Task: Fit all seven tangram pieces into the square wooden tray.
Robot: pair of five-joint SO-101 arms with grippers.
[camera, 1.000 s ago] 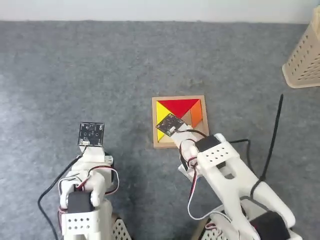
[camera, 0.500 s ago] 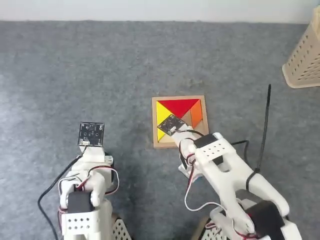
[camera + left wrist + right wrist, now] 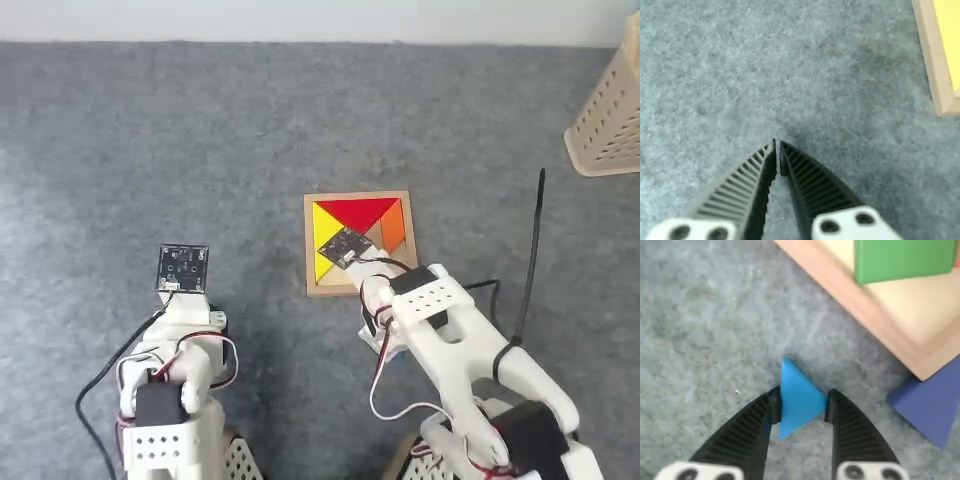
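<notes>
The square wooden tray [image 3: 310,240] lies mid-table with yellow [image 3: 322,222], red [image 3: 358,211] and orange [image 3: 396,232] pieces in it. My right gripper [image 3: 801,402] is just off the tray's near edge, its jaws closed on a light blue triangle [image 3: 797,400] over the carpet. A green piece [image 3: 900,259] rests inside the tray [image 3: 875,315], and a dark blue piece [image 3: 930,407] lies on the carpet beside the tray's corner. My left gripper [image 3: 777,146] is shut and empty over bare carpet, left of the tray [image 3: 935,75].
A beige slatted basket [image 3: 610,110] stands at the far right edge. A black cable [image 3: 530,255] rises beside the right arm. Grey carpet covers the table, with open room to the left and behind the tray.
The right arm has stayed in nearly the same place and its cable has swung. The left arm has stayed still.
</notes>
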